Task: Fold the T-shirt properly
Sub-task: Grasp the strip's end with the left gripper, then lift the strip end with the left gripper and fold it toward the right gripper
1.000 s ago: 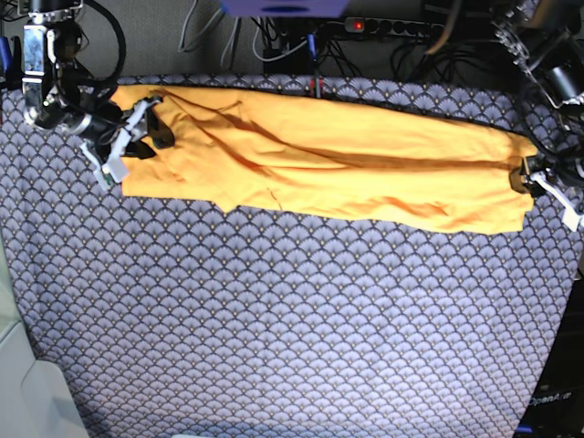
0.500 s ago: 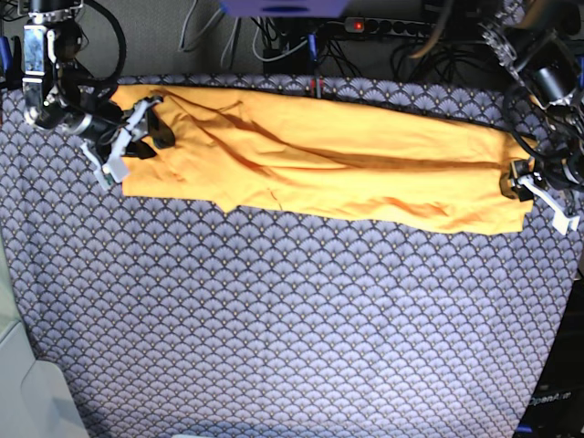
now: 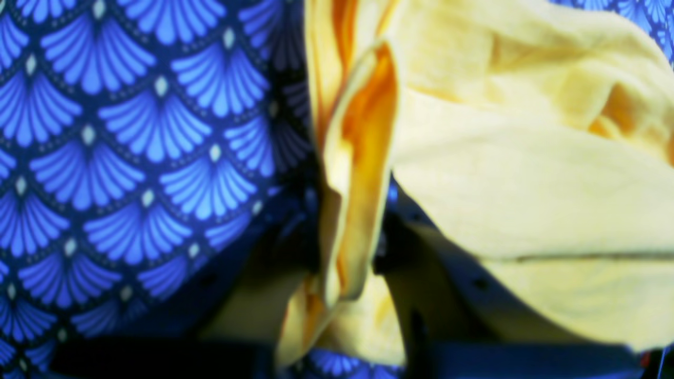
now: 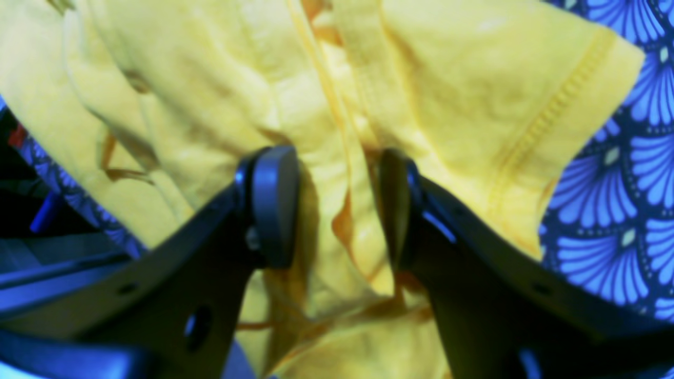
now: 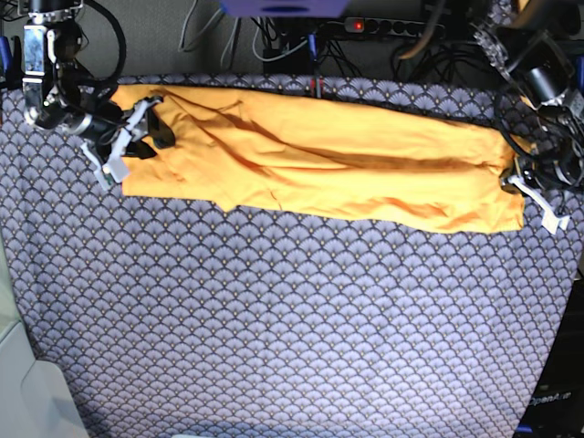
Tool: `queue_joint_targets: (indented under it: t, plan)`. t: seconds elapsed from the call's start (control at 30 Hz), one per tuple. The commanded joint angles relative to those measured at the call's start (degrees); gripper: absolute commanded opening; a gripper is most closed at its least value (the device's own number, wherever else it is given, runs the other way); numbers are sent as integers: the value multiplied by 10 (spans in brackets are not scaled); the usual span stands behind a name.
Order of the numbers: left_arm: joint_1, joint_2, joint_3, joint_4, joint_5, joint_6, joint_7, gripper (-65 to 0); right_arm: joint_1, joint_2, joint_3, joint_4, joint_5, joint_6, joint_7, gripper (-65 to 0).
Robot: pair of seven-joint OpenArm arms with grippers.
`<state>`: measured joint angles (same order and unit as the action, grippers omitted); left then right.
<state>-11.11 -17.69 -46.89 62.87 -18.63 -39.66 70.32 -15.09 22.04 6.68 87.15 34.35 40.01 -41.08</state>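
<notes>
The yellow-orange T-shirt (image 5: 319, 164) lies as a long, creased band across the back of the table. At its right end my left gripper (image 5: 517, 178) is shut on a fold of the T-shirt. In the left wrist view this upright fold (image 3: 358, 173) runs down between the dark fingers of the left gripper (image 3: 342, 284). My right gripper (image 5: 146, 132) sits at the T-shirt's left end. The right wrist view shows the right gripper (image 4: 334, 205) open, its two pads apart with a ridge of T-shirt (image 4: 447, 79) between them, next to a hemmed sleeve edge.
A blue-grey scallop-patterned cloth (image 5: 292, 319) covers the table. Cables and a power strip (image 5: 392, 26) run behind the back edge. A pale object (image 5: 27, 392) stands at the front left corner. The table's right edge is close to the left gripper.
My left gripper has moved a little left onto the T-shirt's right end and closed on the fabric there. The right arm and the rest of the T-shirt have stayed put.
</notes>
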Motion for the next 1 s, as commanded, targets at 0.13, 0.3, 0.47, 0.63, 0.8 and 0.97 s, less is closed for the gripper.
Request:
queue_joint_targets:
  t: [0.13, 0.3, 0.47, 0.63, 0.8, 0.97]
  plan:
    - [-5, 21, 1, 110, 3, -3, 79, -650, 0, 6, 0, 5, -6, 0, -13, -376]
    - [-5, 82, 25, 272, 7, -3, 97, -650, 0, 11, 0, 5, -6, 0, -13, -376]
    - [-6, 118, 115, 380, 5, -3, 97, -650, 0, 12, -1, 6, -6, 0, -12, -376]
    - [2, 169, 204, 420, 7, -3, 97, -650, 7, 12, -1, 4, -6, 0, -16, -376]
    - [32, 191, 265, 438, 4, -3, 97, -650, 11, 12, -1, 5, -6, 0, -17, -376]
    - [78, 191, 313, 491, 7, -3, 97, -650, 11, 13, -1, 5, -6, 0, -17, -376]
